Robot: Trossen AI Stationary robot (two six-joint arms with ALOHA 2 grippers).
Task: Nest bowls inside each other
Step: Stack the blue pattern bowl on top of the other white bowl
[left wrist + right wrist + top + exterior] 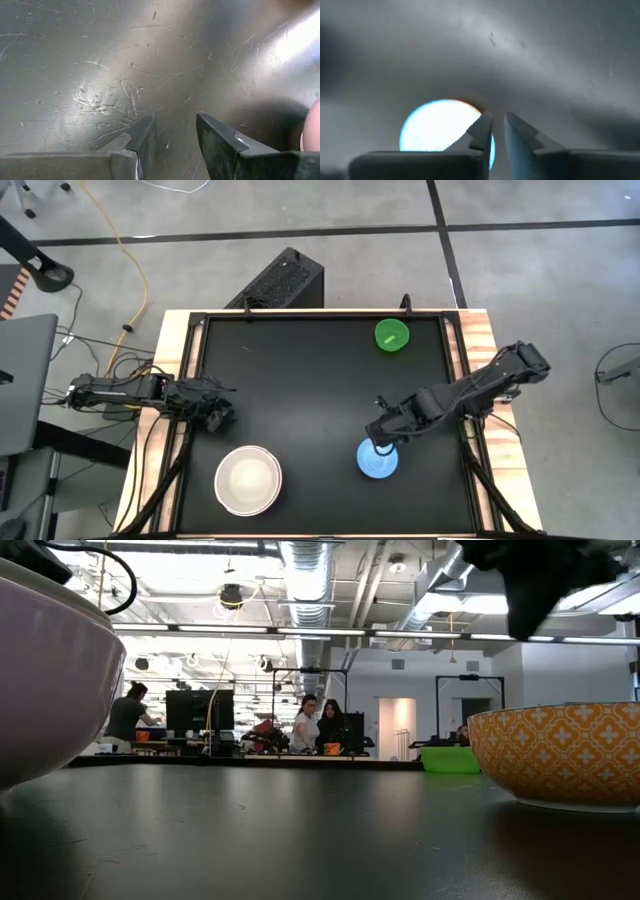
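My right gripper (378, 442) sits at the blue bowl's (377, 460) rim, left gripper (218, 418) waits at the counter's (300, 380) left edge.

From above I see the blue bowl near the front right, the white bowl (248, 479) front left, the green bowl (391, 335) well apart at the back. Right fingers (481, 132) stand slightly apart over the blue rim; I cannot tell if they touch it. Left fingers (145, 140) are apart, holding nothing. At counter level, the blue bowl's outside shows an orange pattern; people stand in the room behind.
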